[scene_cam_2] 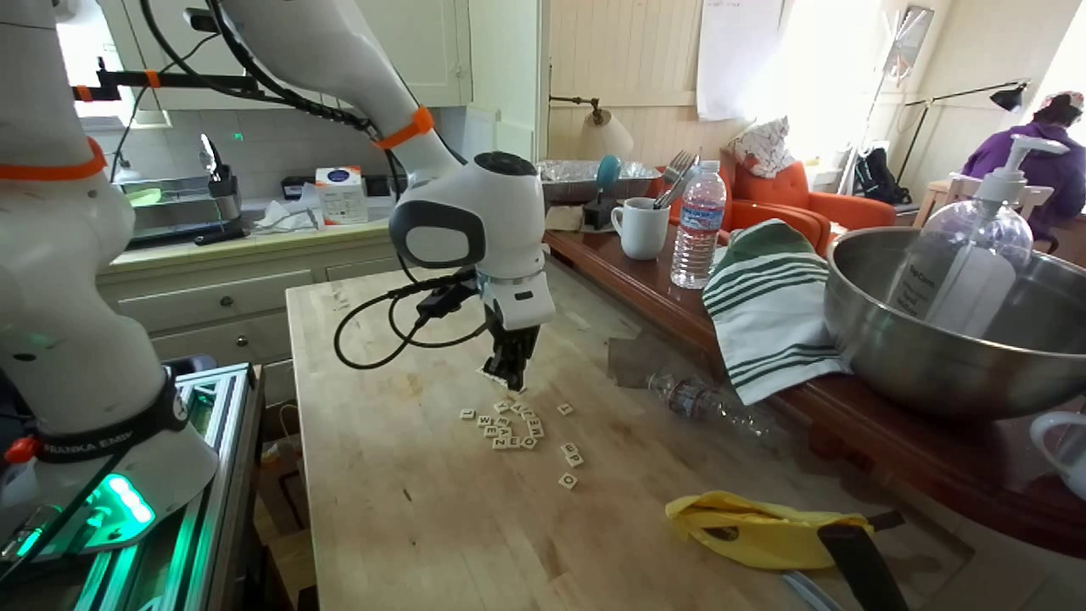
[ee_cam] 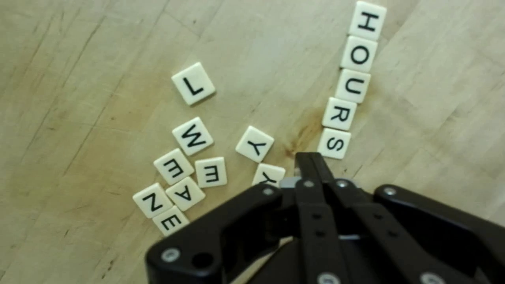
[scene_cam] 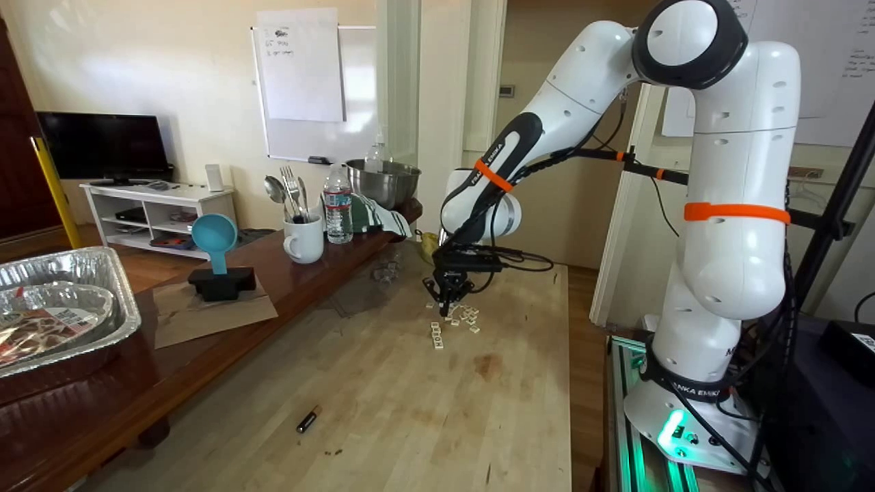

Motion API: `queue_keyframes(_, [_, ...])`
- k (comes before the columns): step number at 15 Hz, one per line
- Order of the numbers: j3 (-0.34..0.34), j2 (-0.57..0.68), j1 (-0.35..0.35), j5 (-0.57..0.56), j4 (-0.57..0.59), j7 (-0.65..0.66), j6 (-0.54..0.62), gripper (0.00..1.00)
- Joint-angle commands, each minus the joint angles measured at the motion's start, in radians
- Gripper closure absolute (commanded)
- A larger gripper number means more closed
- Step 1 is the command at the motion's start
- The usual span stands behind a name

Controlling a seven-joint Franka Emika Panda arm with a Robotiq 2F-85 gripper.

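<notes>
Gripper (ee_cam: 311,161) is pressed together, nothing pinched that I can see from over here, hanging low by a bunch of tiles (scene_cam_2: 505,431) on the table (scene_cam: 383,410). Closest one's the S (ee_cam: 334,143), just beyond the tips and a bit right in the wrist view; can't tell if they touch. It's the near end of a straight row (ee_cam: 354,85) spelling HOURS, whose long axis runs up and slightly right, away from the tips. To the left there's a Y (ee_cam: 269,174) partly hidden by the gripper, plus a loose jumble (ee_cam: 185,193) farther off.
</notes>
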Motion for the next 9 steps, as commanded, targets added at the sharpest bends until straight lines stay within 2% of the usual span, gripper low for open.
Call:
queue_keyframes(1, [-0.034, 0.003, 0.022, -0.105, -0.022, -0.003, 0.021, 1.00])
queue_keyframes(9, [-0.032, 0.024, 0.027, -0.173, -0.023, -0.064, 0.016, 1.00])
